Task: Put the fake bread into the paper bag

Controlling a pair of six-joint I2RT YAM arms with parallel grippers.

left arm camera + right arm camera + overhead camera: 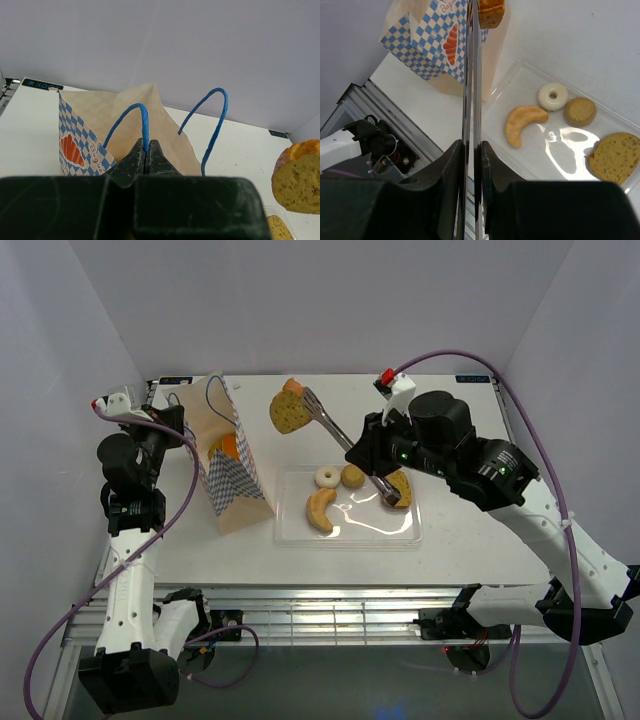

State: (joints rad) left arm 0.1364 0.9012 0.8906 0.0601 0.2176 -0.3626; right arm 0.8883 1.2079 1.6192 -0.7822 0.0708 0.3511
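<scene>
The left fingers (135, 157) are shut tight on a blue handle (143, 122) of the paper bag (232, 483). The right fingers (451, 165) are clamped on metal tongs (335, 430). A toast slice (290, 412) is held in the tongs, up in the air just beside the bag's open top.

A lab test cell: plain white walls (330, 310) enclose a white table (460, 540) on metal framing (330, 615)

Toast slice (491, 12) cropped at top
</scene>
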